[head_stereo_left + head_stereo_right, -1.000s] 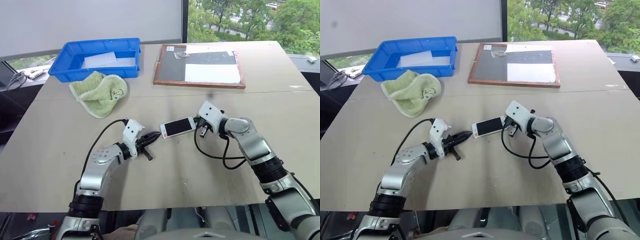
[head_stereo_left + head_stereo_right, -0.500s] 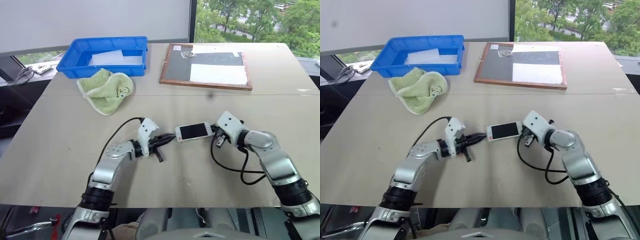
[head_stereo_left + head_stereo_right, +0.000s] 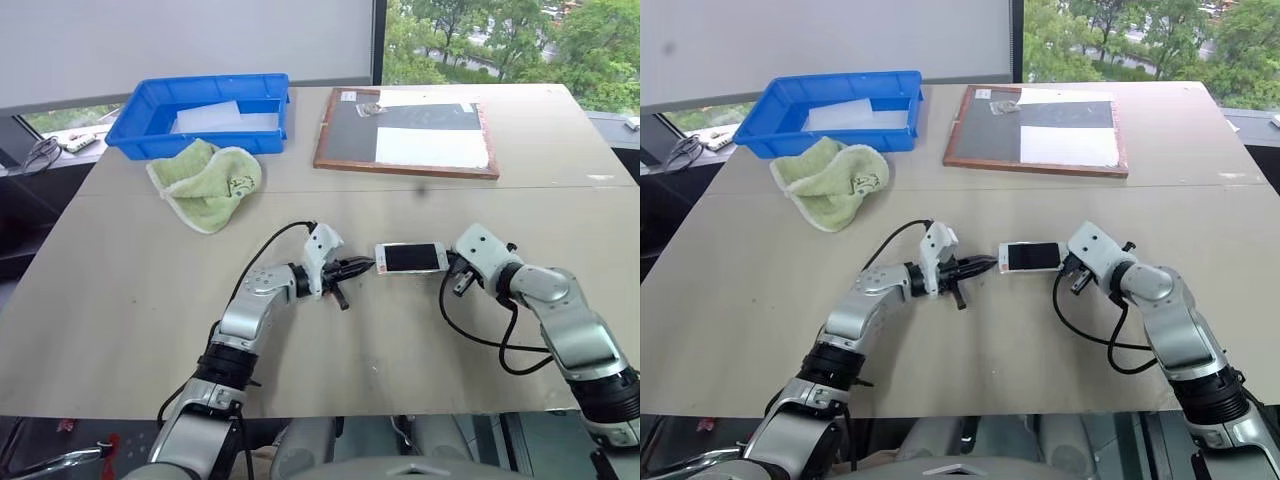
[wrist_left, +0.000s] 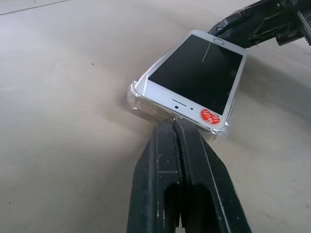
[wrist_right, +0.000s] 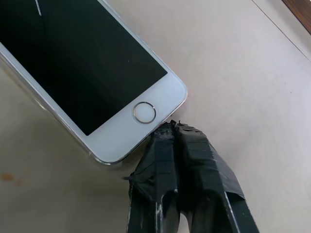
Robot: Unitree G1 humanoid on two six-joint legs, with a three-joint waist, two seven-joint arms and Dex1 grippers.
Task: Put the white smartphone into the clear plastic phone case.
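Note:
The white smartphone [image 3: 411, 257] lies screen up on the beige table, between my two grippers. It sits inside the clear plastic phone case [image 4: 138, 95], whose transparent rim shows around its corners and edge [image 5: 44, 109]. My left gripper [image 3: 365, 266] is shut, its tips [image 4: 172, 125] right at the phone's earpiece end beside a red sticker. At the home-button end my right gripper [image 3: 452, 262] is shut too, its taped tips [image 5: 172, 128] against the phone's end. Neither gripper holds anything.
A blue bin [image 3: 140, 130] with a whitish sheet stands at the back left, a green towel [image 3: 205, 182] in front of it. A wood-framed board [image 3: 405, 130] lies at the back centre. Black cables loop beside both wrists [image 3: 480, 335].
The cased phone and both shut grippers have shifted to the right across the table, keeping their places at the phone's two ends. The camera view has shifted as well.

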